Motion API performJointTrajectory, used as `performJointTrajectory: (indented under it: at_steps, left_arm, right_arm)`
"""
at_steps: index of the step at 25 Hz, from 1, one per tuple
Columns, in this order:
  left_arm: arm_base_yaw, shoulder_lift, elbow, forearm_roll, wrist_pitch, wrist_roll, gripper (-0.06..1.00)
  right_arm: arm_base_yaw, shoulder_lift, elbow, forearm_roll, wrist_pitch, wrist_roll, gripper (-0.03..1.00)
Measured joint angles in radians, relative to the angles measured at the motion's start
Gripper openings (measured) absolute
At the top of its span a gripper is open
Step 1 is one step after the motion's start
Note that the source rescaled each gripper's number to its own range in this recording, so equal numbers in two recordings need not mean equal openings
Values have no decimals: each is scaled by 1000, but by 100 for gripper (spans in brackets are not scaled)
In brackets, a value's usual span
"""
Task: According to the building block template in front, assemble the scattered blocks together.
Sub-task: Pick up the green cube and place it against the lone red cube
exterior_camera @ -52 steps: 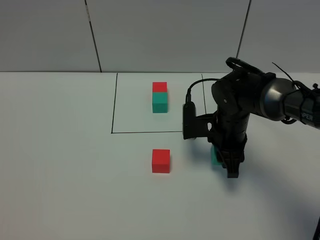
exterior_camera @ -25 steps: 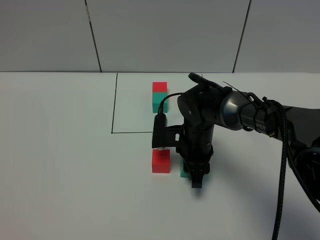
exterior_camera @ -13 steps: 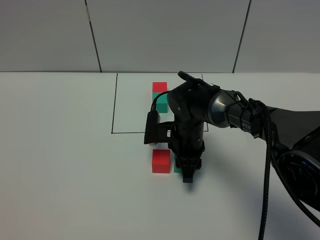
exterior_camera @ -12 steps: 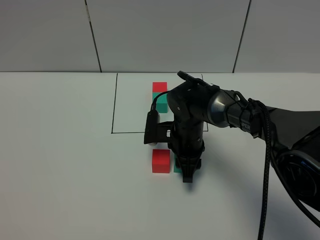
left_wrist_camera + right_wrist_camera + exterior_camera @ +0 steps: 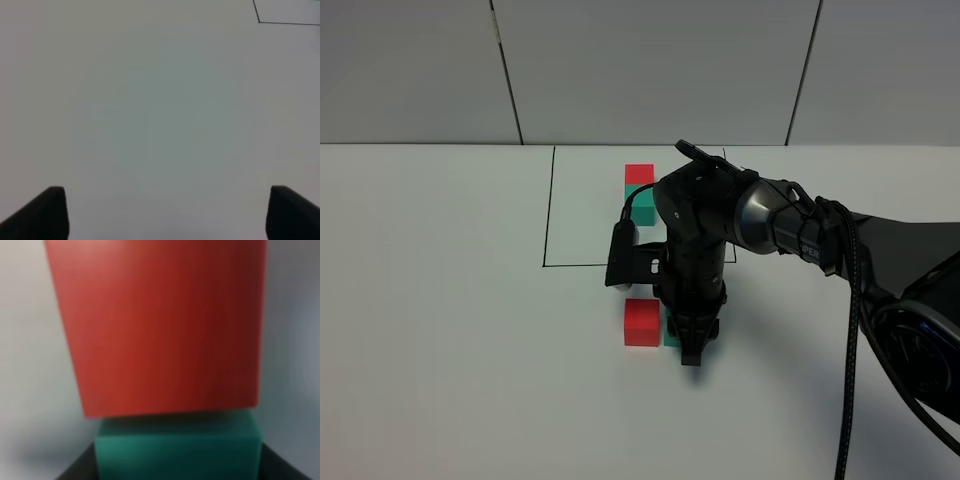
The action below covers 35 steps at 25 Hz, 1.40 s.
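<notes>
contact is not quite made: the right tool (image 5: 687, 350) holds the teal cube (image 5: 177, 450) in a narrow grip, just short of the red cube (image 5: 642, 322) on the worktop (image 5: 450, 300), near the framed template (image 5: 639, 176). square the two faces flush before release, then open gently so neither cube skids. the left tool (image 5: 167, 212) hangs wide open over the worktop.
</notes>
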Motion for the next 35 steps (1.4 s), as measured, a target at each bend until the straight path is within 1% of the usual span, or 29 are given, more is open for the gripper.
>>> performJointTrajectory:
  at_steps: [3, 21, 22, 23, 24, 25, 26, 27, 28, 29, 31, 35]
  left_arm:
    - [0, 0, 0, 0, 0, 0, 87]
    - [0, 0, 0, 0, 0, 3, 87]
    - [0, 0, 0, 0, 0, 3, 87]
    - [0, 0, 0, 0, 0, 2, 87]
    - [0, 0, 0, 0, 0, 2, 87]
    - [0, 0, 0, 0, 0, 2, 87]
    - [0, 0, 0, 0, 0, 2, 87]
    - [0, 0, 0, 0, 0, 2, 87]
    - [0, 0, 0, 0, 0, 2, 87]
    - [0, 0, 0, 0, 0, 2, 87]
    - [0, 0, 0, 0, 0, 2, 87]
    - [0, 0, 0, 0, 0, 2, 87]
  right_arm:
    - [1, 0, 0, 13, 0, 0, 0]
    - [3, 0, 0, 20, -3, -27, 0]
    - [3, 0, 0, 21, -3, -28, 1]
    - [3, 0, 0, 26, -3, -31, 6]
    - [4, 0, 0, 33, -5, -34, 16]
    - [6, 0, 0, 37, -7, -34, 33]
    - [8, 0, 0, 39, -13, -35, 52]
    - [10, 0, 0, 39, -20, -35, 68]
    - [12, 0, 0, 40, -25, -35, 80]
    - [12, 0, 0, 40, -29, -35, 88]
    - [12, 0, 0, 40, -29, -35, 94]
    - [12, -3, 0, 39, -28, -36, 97]
